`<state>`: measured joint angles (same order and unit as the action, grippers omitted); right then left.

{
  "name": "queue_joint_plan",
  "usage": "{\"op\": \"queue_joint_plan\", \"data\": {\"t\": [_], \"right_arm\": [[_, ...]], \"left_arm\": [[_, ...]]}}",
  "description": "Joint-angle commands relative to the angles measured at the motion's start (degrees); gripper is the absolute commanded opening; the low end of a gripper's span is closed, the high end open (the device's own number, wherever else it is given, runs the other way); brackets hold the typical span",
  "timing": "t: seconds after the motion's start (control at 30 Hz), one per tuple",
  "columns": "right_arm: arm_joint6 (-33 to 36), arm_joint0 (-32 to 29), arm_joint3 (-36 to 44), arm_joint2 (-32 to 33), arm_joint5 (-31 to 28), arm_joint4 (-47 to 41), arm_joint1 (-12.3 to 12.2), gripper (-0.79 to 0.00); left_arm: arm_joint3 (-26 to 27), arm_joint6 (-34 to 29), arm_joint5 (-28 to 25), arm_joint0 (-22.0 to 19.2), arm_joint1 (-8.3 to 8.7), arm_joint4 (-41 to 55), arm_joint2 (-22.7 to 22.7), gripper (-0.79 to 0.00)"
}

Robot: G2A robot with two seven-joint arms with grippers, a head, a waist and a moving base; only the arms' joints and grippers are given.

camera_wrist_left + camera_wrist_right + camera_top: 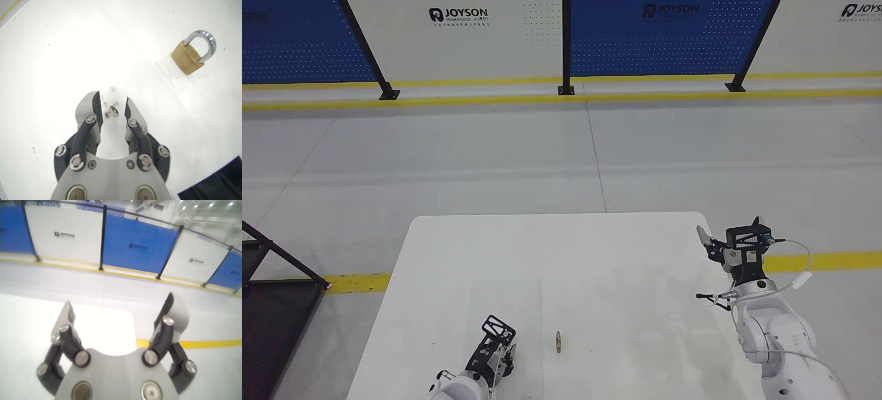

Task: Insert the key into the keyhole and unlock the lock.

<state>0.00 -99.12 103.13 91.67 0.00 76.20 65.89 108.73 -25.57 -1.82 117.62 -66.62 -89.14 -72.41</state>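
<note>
**Top view.** A white rectangular table (592, 270) stands on a pale grey floor. The left gripper (499, 330) sits low over the near part of the table, left of centre. A brass padlock with a silver shackle (558, 342) stands on the table just to the right of it, apart from it. The right gripper (730, 235) hangs at the far right corner of the table, well apart from the padlock, with its fingers spread. Blue and white fence panels (472, 40) on black posts line the far side of the floor, with a yellow floor line (492, 100) in front of them.

**Left wrist view.** The left gripper (112, 96) points down at the table (56, 56); its fingers (96, 106) stand apart and grasp nothing. A small silver key with a round head (113, 112) stands up on the table between them, nearer one finger than the other. The padlock (187, 58) stands upright, well clear of the fingers, and both legs of its shackle meet the brass body. Small dark specks dot the table.

**Right wrist view.** The right gripper (119, 299) is held above the rounded far right corner of the table (28, 313). Its fingers (179, 311) are wide apart and hold nothing. Beyond them lie the floor, the yellow floor line (208, 343) and the fence panels (132, 245).
</note>
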Motion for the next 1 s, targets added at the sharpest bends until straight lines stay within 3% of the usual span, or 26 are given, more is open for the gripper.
{"op": "queue_joint_plan", "data": {"t": [0.0, 0.23, 0.3, 0.33, 0.67, 0.97], "right_arm": [[0.0, 0.0, 0.0, 0.0, 0.0, 0.0, 0.0, 0.0], [0.0, 0.0, 0.0, 0.0, 0.0, 0.0, 0.0, 0.0], [0.0, 0.0, 0.0, 0.0, 0.0, 0.0, 0.0, 0.0], [0.0, 0.0, 0.0, 0.0, 0.0, 0.0, 0.0, 0.0], [0.0, 0.0, 0.0, 0.0, 0.0, 0.0, 0.0, 0.0], [0.0, 0.0, 0.0, 0.0, 0.0, 0.0, 0.0, 0.0]], "left_arm": [[-0.15, -0.24, 0.24, -0.34, -0.01, -0.26, 0.07, -0.539], [0.51, -0.43, 0.86, -0.39, -0.01, 0.22, -0.08, -0.659], [0.78, -0.41, 0.83, -0.2, 0.03, 0.18, -0.2, -0.773], [0.89, -0.35, 0.8, -0.15, 0.05, 0.15, -0.25, -0.785], [3.1, 0.93, 1.16, 0.77, 0.22, 1.19, -1.67, -0.785], [9.37, 8.08, -1.95, 5.89, 0.81, 7.97, -7.01, -0.785]]}}
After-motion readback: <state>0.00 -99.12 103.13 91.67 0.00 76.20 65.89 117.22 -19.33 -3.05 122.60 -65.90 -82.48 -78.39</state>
